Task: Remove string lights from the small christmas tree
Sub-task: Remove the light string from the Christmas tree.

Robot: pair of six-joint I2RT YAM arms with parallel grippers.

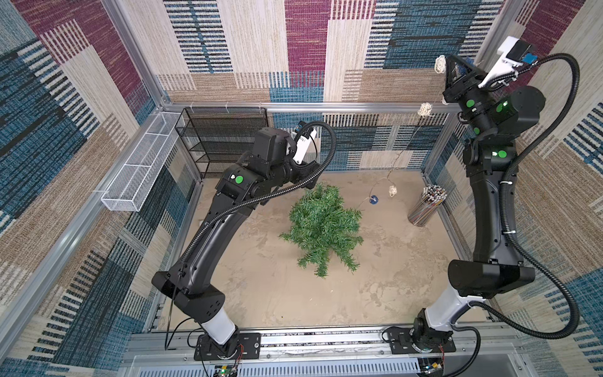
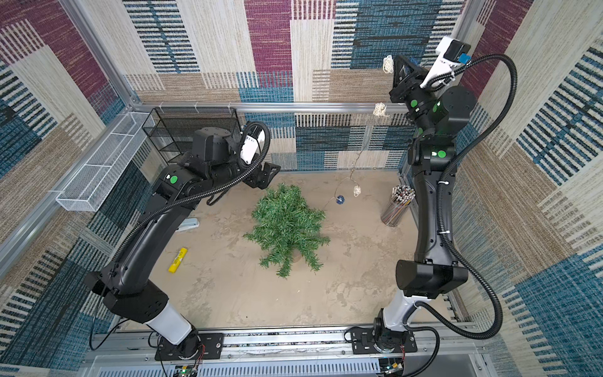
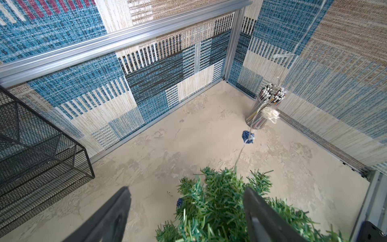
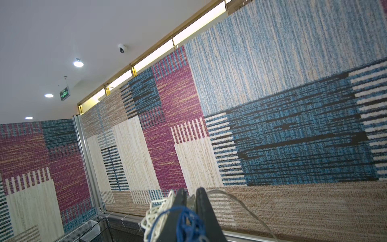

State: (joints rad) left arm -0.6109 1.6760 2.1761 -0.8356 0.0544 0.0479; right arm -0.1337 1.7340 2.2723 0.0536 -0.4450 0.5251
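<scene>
High up — string lights (image 4: 165, 218) pinched in right gripper (image 4: 191, 201) — left gripper (image 3: 186, 209) spread.

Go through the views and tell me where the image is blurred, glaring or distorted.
Both top views: even light, sharp, straight frame rails bowed by the wide lens. Left wrist view: the open left gripper and the bushy green small christmas tree are soft; the far corner is sharp. Right wrist view: ceiling lamps glare, and the thin-wired string lights blur up close.

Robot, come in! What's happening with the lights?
Right tool shut on cream-and-blue ball string lights, raised high. Left tool open over bushy green tree. Wire end still in branches.
</scene>
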